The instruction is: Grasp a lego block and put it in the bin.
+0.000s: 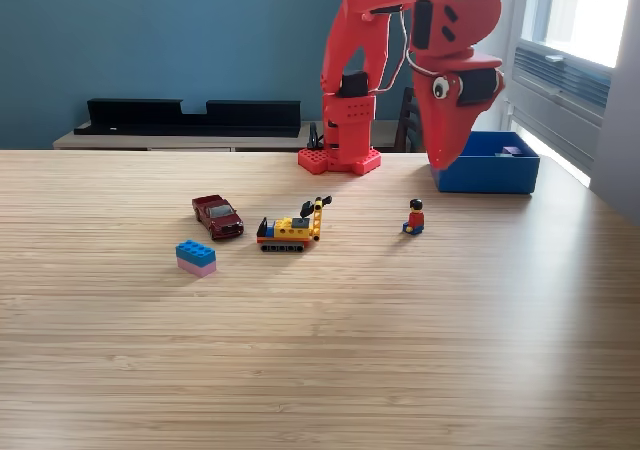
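The arm (400, 60) is bright red with black parts, and its gripper (445, 150) is the same red. The bin (490, 165) near the table's far right edge is blue. The table (320, 370) is pale wood with fine striped grain. On it lie a dark red toy car (218, 216), a blue-over-pink block (196, 258), a yellow, blue and orange digger (290, 228), and a red-shirted, black-haired figure (414, 216).

Arm's (420, 30) upper links cut off at top edge, bin's (490, 175) left corner hidden behind claw (443, 160)
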Robot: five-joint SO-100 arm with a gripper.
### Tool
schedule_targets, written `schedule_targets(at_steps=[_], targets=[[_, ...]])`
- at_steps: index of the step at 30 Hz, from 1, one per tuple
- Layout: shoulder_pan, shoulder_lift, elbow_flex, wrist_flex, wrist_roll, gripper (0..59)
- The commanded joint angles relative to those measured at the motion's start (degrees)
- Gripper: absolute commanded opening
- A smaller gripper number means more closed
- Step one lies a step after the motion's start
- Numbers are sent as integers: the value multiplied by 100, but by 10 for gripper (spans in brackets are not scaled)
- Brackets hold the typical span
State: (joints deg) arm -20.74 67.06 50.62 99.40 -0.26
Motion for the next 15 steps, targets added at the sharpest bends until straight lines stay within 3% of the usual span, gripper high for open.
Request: schedule_targets(at_steps=[1, 15], targets=[[44, 229, -79, 229, -62, 0], [53, 220, -229, 220, 0, 0]])
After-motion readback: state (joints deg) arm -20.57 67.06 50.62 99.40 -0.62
